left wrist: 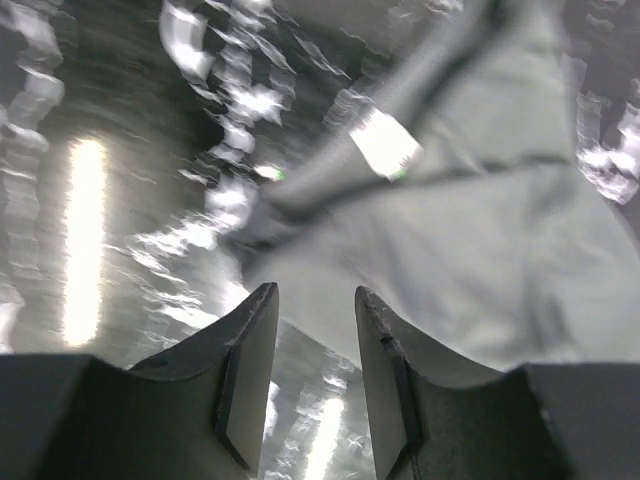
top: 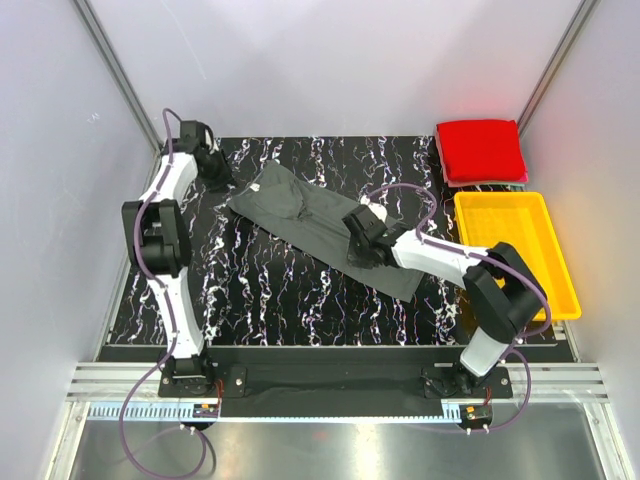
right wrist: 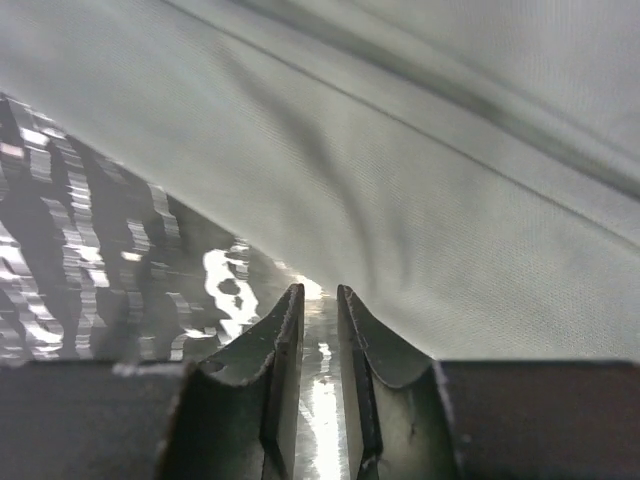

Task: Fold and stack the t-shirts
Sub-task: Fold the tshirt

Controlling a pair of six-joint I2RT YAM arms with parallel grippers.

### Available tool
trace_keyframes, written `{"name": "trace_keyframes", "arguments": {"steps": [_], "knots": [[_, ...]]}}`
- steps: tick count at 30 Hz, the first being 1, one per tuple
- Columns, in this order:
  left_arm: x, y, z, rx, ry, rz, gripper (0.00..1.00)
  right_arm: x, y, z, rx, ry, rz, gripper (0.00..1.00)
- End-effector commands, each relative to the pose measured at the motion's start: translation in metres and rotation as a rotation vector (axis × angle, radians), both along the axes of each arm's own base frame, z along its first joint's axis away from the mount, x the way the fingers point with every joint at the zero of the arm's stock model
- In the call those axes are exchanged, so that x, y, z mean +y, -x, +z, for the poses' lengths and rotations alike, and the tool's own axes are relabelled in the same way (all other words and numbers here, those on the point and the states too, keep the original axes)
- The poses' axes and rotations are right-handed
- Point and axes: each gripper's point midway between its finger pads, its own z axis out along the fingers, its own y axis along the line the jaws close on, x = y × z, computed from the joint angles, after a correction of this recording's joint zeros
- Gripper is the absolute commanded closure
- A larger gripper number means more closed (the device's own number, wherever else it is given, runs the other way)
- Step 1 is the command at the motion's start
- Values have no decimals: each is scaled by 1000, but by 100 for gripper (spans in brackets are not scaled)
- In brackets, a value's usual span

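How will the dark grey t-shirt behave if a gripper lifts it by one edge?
Probably floppy: the dark grey t-shirt lies flat with soft wrinkles, so it would likely drape from the grip. It looks thin, so probably light. On the glossy table, a push may bunch it.

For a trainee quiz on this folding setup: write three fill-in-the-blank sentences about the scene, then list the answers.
1. The dark grey t-shirt lies spread on the ____ marbled table.
2. The folded red t-shirt sits just beyond the ____ tray.
3. The left gripper and the right gripper each hold ____.
Missing words: black; yellow; nothing.
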Motion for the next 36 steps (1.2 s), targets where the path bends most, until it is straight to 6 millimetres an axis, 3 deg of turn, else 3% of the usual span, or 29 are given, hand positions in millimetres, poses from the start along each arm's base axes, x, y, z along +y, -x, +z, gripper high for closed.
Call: {"name": "trace_keyframes", "arguments": {"steps": [1,2,3,6,14,19,24,28,36], "knots": [[-69,4,55,-154,178,-100,59,1,-14,46,-82,-21,-37,73],[-81,2,57,-185,209,-117,59,0,-14,53,-94,-26,-34,73],[-107,15,48,-144,286,-154,60,0,-12,55,-96,-31,-29,72],[-145,23,34,-116,367,-205,60,3,-9,73,-126,-77,-8,72],[-197,18,-1,-89,460,-239,62,-1,-1,118,-219,-159,16,71],[-210,19,-37,-25,443,-228,64,-9,0,131,-261,-159,16,70],[-217,16,-53,-13,478,-227,64,-18,3,143,-299,-157,0,70],[-223,14,-40,-45,490,-238,64,-22,3,141,-307,-145,-13,69],[-209,17,-3,-107,380,-248,54,-17,2,127,-267,-136,-6,69]]}}
